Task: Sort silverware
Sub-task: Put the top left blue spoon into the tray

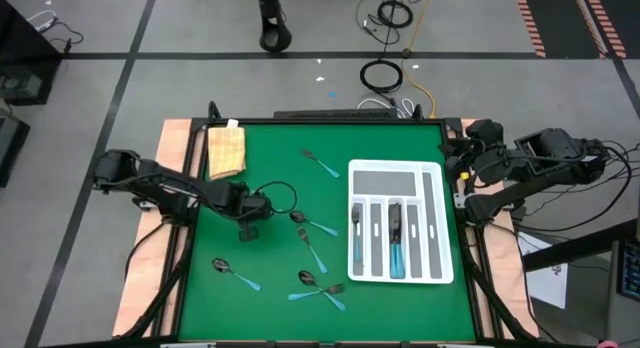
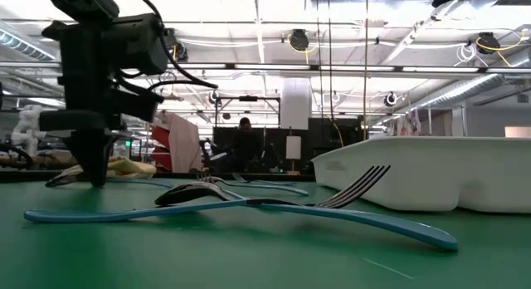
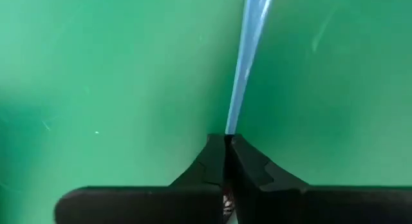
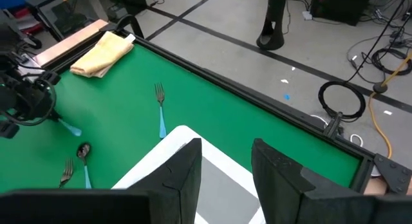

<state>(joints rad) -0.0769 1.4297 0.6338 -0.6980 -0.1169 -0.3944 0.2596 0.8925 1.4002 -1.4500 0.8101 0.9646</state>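
Left pincer (image 3: 226, 141) is clamped shut on a blue handle (image 3: 248, 63) down on the bench (image 1: 280, 278); next, lift it toward the tray (image 1: 400, 171).

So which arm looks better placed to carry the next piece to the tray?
Probably the left: its gripper is shut on a blue handle on the mat. The right gripper hangs part open over the table's right edge, beside the white tray.

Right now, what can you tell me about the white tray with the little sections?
The white tray looks like smooth plastic. It is a rectangle lying flat on the right part of the green table. Walls split it into one wide section across the far end and several long narrow slots. A fork lies in the leftmost slot and more than one piece with a teal handle lies in a middle slot. The other sections look bare.
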